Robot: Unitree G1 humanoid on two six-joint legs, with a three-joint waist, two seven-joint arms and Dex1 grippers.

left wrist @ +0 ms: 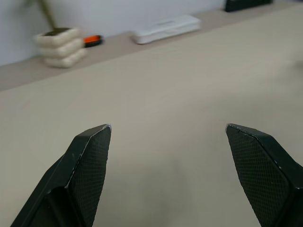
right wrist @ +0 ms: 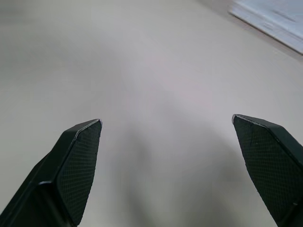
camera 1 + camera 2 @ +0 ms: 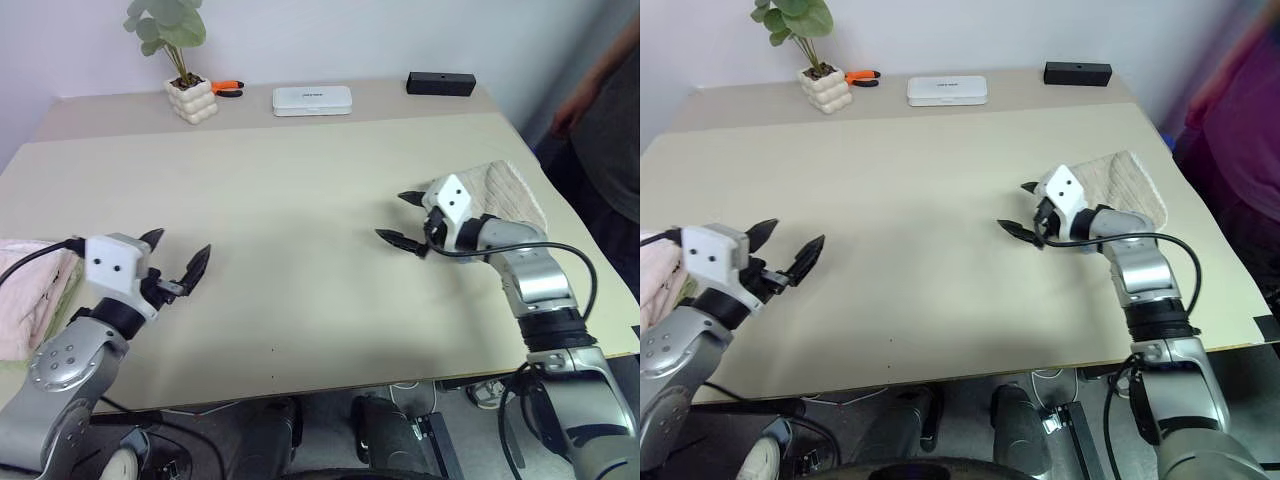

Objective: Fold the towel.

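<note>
The pink towel is left folded at the worktop edge, with the left gripper and right gripper held spread, empty.

we see a beige table carrying a potted plant, orange pliers, a white case, a black box, a tan towel and the pink towel.

Beige table against pale wall
</note>
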